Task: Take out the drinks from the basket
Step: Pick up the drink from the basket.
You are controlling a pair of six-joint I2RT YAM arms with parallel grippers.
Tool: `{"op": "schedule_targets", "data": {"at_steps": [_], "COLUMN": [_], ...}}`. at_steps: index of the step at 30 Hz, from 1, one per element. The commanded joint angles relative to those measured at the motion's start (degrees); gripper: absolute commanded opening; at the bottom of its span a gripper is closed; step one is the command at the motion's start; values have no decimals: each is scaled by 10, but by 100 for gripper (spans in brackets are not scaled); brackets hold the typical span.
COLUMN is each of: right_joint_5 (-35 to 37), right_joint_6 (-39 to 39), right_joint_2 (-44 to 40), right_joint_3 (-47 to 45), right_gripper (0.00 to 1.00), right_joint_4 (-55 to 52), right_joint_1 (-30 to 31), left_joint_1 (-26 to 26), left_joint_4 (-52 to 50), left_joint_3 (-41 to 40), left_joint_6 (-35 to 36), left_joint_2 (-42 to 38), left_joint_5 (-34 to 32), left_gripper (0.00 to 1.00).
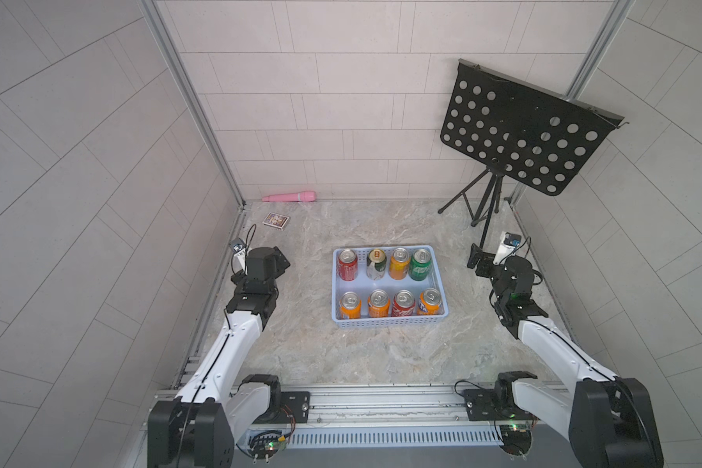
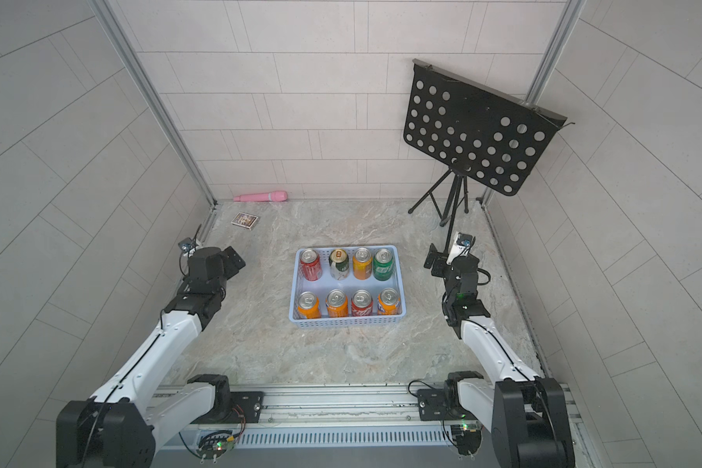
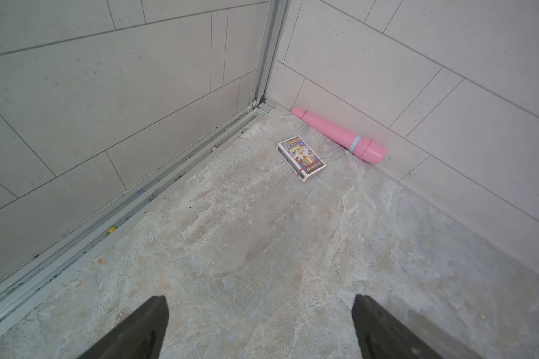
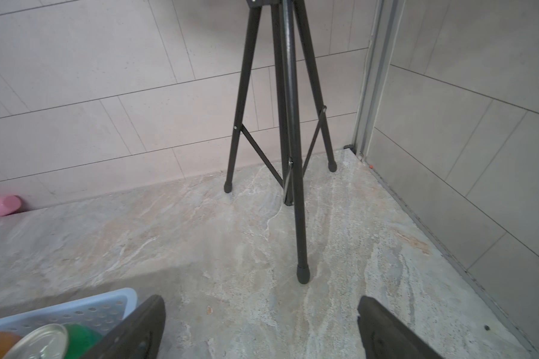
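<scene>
The light-blue basket [image 1: 388,322] sits mid-table and holds several upright drinks in two rows. The far row runs red [image 1: 347,264], white-and-green [image 1: 376,263], orange [image 1: 399,262], green [image 1: 420,263]. The near row is orange cans with one red [image 1: 403,302]. My left gripper [image 3: 260,300] is open over bare table, well left of the basket [image 2: 347,322]. My right gripper [image 4: 261,300] is open and empty just right of the basket's far corner [image 4: 75,306], where the green can [image 4: 81,337] shows beside one finger.
A black music stand [image 1: 519,133] stands at the back right, its tripod leg [image 4: 302,273] close ahead of my right gripper. A pink cylinder [image 1: 289,197] and a small card box [image 1: 276,220] lie at the back left. Tiled walls enclose three sides.
</scene>
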Motion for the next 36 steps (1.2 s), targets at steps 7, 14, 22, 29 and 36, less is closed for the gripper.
{"op": "schedule_targets", "data": {"at_steps": [7, 14, 22, 29, 36], "right_joint_5": [-143, -188, -230, -171, -92], "right_joint_6": [34, 91, 128, 86, 69], "right_joint_2": [-2, -15, -2, 37, 97], "right_joint_3": [98, 125, 186, 284, 353], "right_gripper": [97, 94, 90, 89, 91], "right_joint_4": [-232, -286, -363, -501, -636], "right_joint_1": [2, 4, 14, 117, 200], "left_joint_1": [6, 7, 6, 2, -9], "left_joint_4": [-208, -228, -203, -256, -265], "left_joint_3": [200, 312, 359, 373, 350], "left_joint_6": [25, 40, 5, 26, 44], "left_joint_2": [35, 89, 183, 264, 259], "left_joint_5": [188, 267, 368, 467, 482], "left_gripper": [100, 100, 100, 100, 100]}}
